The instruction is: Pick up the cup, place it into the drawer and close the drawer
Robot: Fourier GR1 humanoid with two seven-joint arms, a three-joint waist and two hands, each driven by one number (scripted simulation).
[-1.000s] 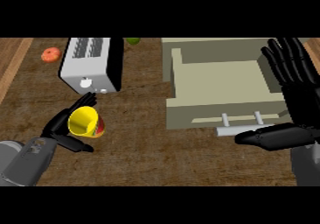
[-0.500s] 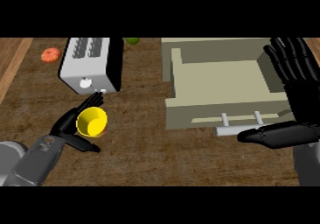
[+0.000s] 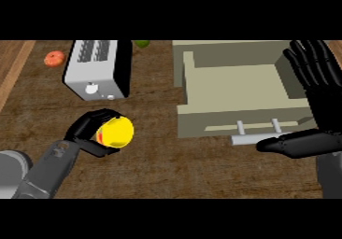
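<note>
My left hand (image 3: 86, 133) is curled round a yellow cup (image 3: 117, 131) with a red band, held tilted with the mouth facing up toward me, above the counter left of centre. The beige drawer (image 3: 201, 121) stands pulled open at the right, its inside bare and its metal handle (image 3: 255, 135) at the front. My right hand (image 3: 318, 112) is open at the drawer's right side, fingers straight and pointing away, thumb stretched out just right of the handle.
A silver toaster (image 3: 98, 67) stands behind the cup. An orange-red fruit (image 3: 54, 58) lies at the far left and a green one (image 3: 141, 44) shows behind the toaster. The wooden counter edge (image 3: 11, 79) runs down the left.
My left hand has carried the cup a little to the right and turned it, so the red band now shows at its left. The right hand and drawer stay put.
</note>
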